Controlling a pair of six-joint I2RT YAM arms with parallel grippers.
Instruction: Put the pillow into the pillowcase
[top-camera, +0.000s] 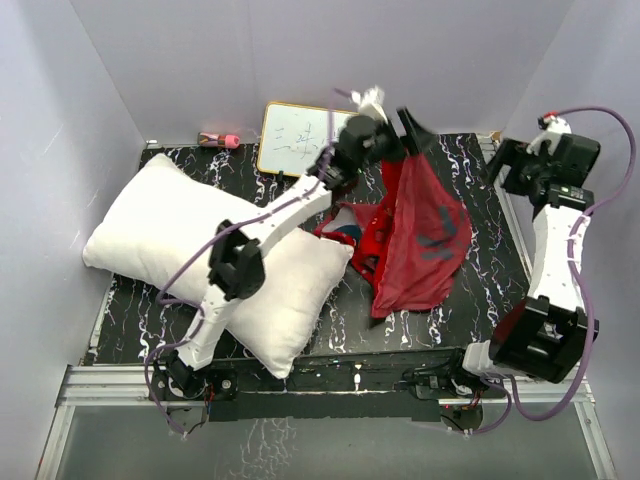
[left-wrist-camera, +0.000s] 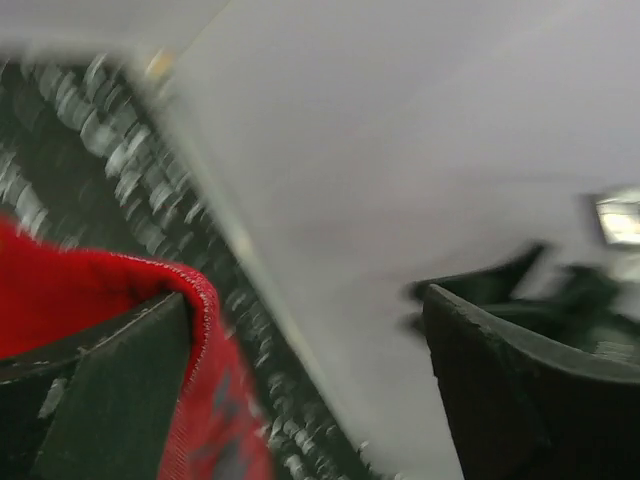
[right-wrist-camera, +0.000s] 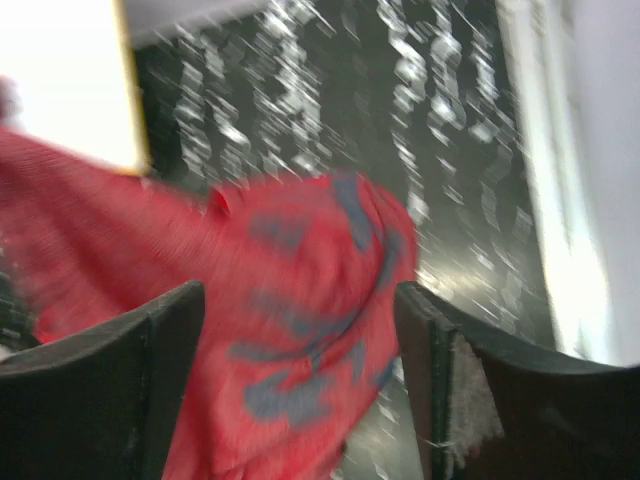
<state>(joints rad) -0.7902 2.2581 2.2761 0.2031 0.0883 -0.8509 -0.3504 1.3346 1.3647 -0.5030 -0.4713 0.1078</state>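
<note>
Top external view: locate the pillow (top-camera: 140, 235) on the left half of the bench (top-camera: 485, 275), long axis running from far left toward near centre. Note the left arm (top-camera: 240, 265) stretched across it, with the left claw (top-camera: 392, 115) raised at far centre. Find the pillowcase (top-camera: 420, 240) hanging from that claw as a crumpled red sheet, lower folds resting on the bench just beside the pillow's right corner. Cannot tell from above whether cloth and pillow touch.

Left wrist view: read the left claw (left-wrist-camera: 308, 300) as spread wide, with the pillowcase (left-wrist-camera: 60, 290) hem draped over one finger (left-wrist-camera: 110, 390) and not pinched between the two. Allow for heavy blur here.

Right wrist view: read the right claw (right-wrist-camera: 300, 292) as spread and holding nothing, aimed at the pillowcase (right-wrist-camera: 290, 230) over bare bench (right-wrist-camera: 300, 80). In the top view, place the right claw (top-camera: 508, 168) at far right, well apart from the cloth, with the pillowcase between it and the pillow.

Judge the opening as not yet presented: no mouth visible facing the pillow. Treat the right claw as the nearer free tool for the second hem edge; expect a leftward reach. Plan for pillow entry from the left, short end first, along the long axis. Guard against the hem slipping off the unclamped finger.
</note>
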